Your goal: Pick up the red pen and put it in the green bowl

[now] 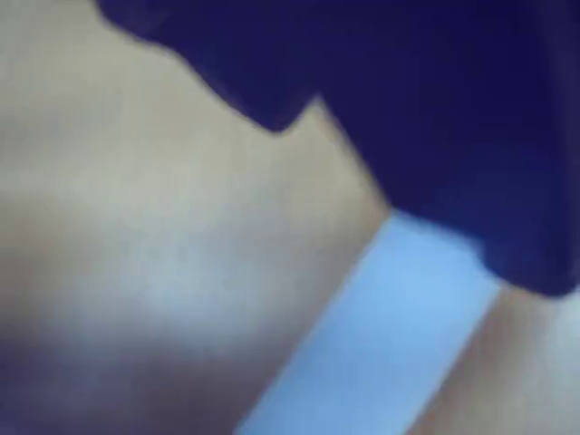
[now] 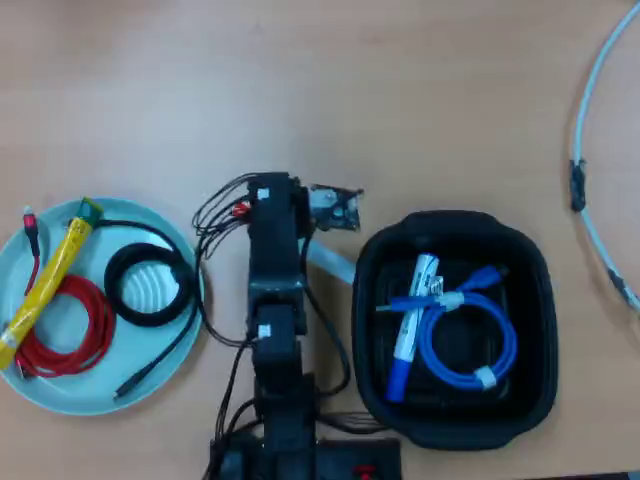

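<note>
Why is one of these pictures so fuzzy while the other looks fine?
The wrist view is badly out of focus: only dark blue blobs, a pale blue-white band and tan table show, probably because the camera sits very close. The overhead view is fairly sharp and evenly lit, with soft shadows: the green bowl, the black tub and the arm read clearly.

The arm (image 2: 275, 300) is folded low, its claw hidden underneath.

Tabletop (image 2: 350, 80) ahead of the pincer (image 2: 325, 215): bare wood, open passage. To its right in the overhead view: black tub (image 2: 370, 300), close by. To its left: green bowl (image 2: 100, 395), crowded with yellow marker (image 2: 45, 285), red cable (image 2: 70, 330), black cable (image 2: 150, 285).
</note>
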You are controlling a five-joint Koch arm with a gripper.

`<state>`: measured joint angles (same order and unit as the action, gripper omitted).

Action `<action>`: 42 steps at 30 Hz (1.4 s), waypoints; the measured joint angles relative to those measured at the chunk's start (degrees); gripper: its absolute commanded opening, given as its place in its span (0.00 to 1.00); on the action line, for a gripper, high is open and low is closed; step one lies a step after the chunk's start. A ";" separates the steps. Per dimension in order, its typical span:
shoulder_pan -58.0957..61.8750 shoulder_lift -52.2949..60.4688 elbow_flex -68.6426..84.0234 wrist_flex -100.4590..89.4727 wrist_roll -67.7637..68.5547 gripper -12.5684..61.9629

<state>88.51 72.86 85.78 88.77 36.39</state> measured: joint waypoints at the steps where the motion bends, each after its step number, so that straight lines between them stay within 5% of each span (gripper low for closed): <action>1: 0.18 0.00 0.35 0.00 -0.53 0.55; 42: 1.76 -2.81 5.98 -10.99 -9.58 0.54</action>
<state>90.26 70.05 91.76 77.78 26.81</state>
